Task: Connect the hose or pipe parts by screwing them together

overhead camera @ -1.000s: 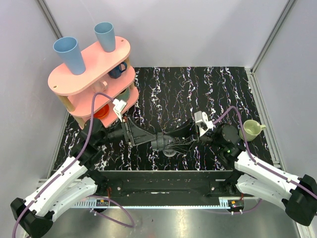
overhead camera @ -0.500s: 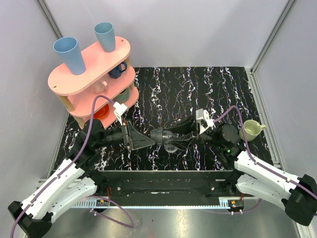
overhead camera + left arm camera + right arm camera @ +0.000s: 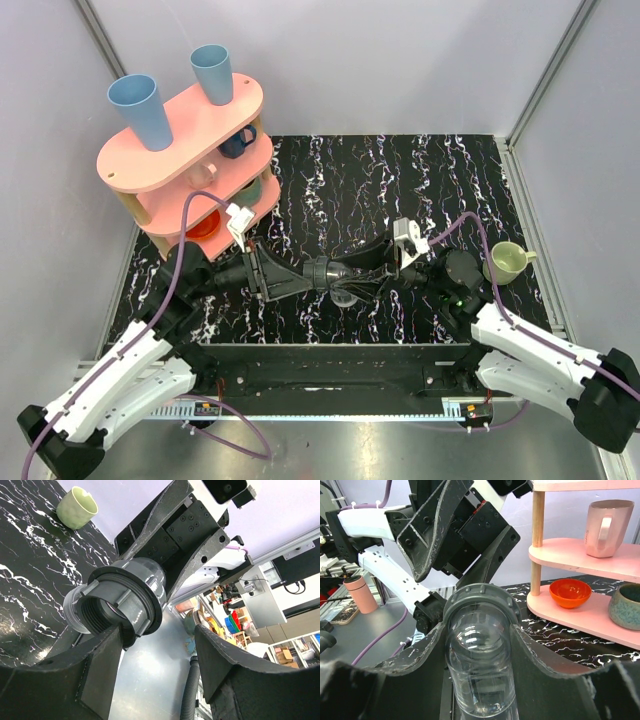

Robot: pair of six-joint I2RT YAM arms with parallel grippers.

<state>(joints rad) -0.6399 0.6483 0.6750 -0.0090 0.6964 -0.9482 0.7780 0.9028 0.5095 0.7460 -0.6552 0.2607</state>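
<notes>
Now right claw (image 3: 479,645) clamps clear tube (image 3: 480,690); ribbed grey threaded nut (image 3: 120,605) faces wide-open left claw (image 3: 159,640).

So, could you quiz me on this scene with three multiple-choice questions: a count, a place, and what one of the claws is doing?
1. How many blue cups stand on top of the pink rack? A one, B two, C four.
2. Where is the pale green cup? A on the black table, B on the rack, C inside a blue cup.
3. The right gripper is: A open and empty, B shut on a blue cup, C shut on the clear pipe with its grey nut.

Answers: 1 B, two stand on the top shelf; 2 A, it sits on the table's right side; 3 C, the right wrist view shows it clamping the pipe.
</notes>
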